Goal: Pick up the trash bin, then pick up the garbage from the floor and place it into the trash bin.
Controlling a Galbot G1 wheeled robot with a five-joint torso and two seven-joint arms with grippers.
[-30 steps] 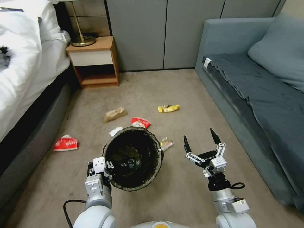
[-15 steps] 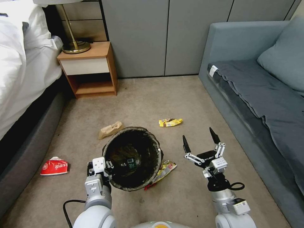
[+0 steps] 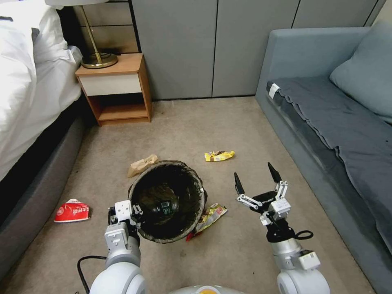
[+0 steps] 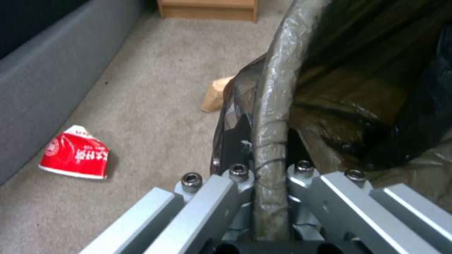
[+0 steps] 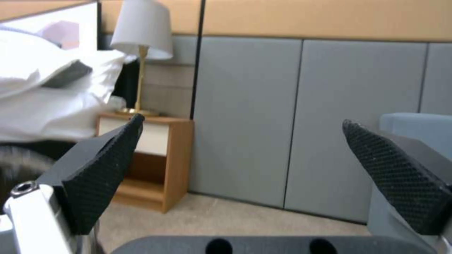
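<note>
1. Head view: the left gripper [image 3: 136, 212], at lower left of the frame, was clenched on the rim of the trash bin [image 3: 167, 202], held near the centre above the carpet [image 3: 245, 134]. A yellow wrapper [image 3: 219, 155], tan paper bag [image 3: 142, 164] and red wrapper [image 3: 72, 211] lay around it. The right gripper [image 3: 257, 183] hovered at lower right, released.
2. Left wrist view: the fingers [image 4: 238, 144] pinched the lined rim.
3. Right wrist view: both pads [image 5: 106, 169] stood wide apart, empty.

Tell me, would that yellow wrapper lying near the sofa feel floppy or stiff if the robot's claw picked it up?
Probably floppy: the yellow wrapper looks crumpled and flattened against the carpet. Likely very light, since it seems empty. Its glossy film may slip between the open right gripper's fingers.
</note>
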